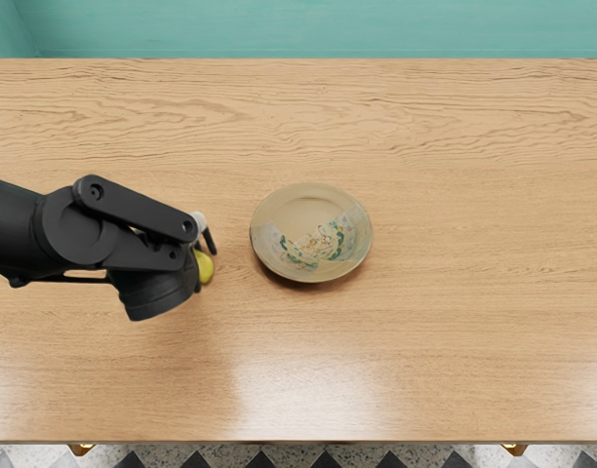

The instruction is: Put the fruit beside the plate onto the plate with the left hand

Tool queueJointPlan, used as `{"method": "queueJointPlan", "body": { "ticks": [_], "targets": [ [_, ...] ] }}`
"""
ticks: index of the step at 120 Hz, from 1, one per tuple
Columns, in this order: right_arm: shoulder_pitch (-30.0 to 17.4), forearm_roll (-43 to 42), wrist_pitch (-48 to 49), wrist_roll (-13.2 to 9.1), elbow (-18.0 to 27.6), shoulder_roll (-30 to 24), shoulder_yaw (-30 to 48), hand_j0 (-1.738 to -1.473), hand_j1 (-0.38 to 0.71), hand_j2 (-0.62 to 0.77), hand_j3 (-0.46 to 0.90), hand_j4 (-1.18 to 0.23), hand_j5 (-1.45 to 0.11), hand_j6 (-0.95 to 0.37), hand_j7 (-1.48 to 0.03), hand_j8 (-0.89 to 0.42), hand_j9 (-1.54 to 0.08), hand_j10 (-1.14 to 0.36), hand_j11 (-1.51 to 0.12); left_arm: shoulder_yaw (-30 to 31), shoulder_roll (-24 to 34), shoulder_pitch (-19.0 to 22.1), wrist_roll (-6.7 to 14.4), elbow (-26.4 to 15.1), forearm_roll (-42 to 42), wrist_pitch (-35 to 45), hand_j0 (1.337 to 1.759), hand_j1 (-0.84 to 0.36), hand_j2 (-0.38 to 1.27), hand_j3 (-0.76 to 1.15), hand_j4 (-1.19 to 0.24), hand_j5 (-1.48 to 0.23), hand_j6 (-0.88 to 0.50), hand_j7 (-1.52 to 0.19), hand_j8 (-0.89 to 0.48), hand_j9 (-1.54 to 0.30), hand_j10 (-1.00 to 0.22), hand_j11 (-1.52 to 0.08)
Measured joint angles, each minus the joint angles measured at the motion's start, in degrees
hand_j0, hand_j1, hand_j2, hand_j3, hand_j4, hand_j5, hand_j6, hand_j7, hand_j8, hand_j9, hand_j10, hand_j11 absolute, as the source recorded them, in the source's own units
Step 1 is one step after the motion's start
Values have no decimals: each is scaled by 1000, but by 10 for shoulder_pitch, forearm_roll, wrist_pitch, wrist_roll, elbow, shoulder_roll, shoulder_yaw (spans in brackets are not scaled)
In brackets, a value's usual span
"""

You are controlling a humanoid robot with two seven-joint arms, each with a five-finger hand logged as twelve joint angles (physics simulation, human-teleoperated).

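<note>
Left hand [172, 271] reaches in from the left edge, covering most of the fruit [206, 266] just left of the plate [298, 208]; I can't tell whether it grips.

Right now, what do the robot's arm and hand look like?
Only the left arm shows: matte black, built of thick rounded cylinders with a flat bar link on top. The left hand is black too, barrel-shaped from this angle, with a small pale grey part near its tip. No cables or markings are visible.
</note>
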Motion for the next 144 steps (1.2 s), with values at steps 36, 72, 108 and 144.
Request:
{"method": "queueJointPlan", "body": {
  "ticks": [36, 72, 108, 144],
  "targets": [
    [0, 0, 0, 0, 0, 0, 0, -1658, -308, -7, 0, -35, -45, -35, -45, -35, -45, -35, -45, 12, -19, 1, 0, 18, -7, 0, 1652, -243, 155, 0, -625, -835, -474, -833, -466, -846, -619, -847],
    [0, 0, 0, 0, 0, 0, -1, -1658, -308, -7, 0, -35, -45, -35, -45, -35, -45, -35, -45, 26, -16, -28, -1, 16, -12, -2, 1650, -272, 311, 0, -704, -1104, -365, -1090, -373, -1098, -705, -1097],
    [0, 0, 0, 0, 0, 0, -1, -1658, -308, -7, 0, -35, -45, -35, -45, -35, -45, -35, -45, 37, -17, -133, -1, -17, -58, -4, 1652, -352, 575, 0, -754, -1203, -297, -1148, -347, -1157, -701, -1151],
    [0, 0, 0, 1, 0, 0, -2, -1658, -307, -7, 0, -35, -45, -35, -45, -35, -45, -35, -45, 27, -81, -247, 0, -47, -139, -4, 1653, -320, 581, 0, -809, -1225, -329, -1173, -376, -1158, -797, -1157]
  ]
}}
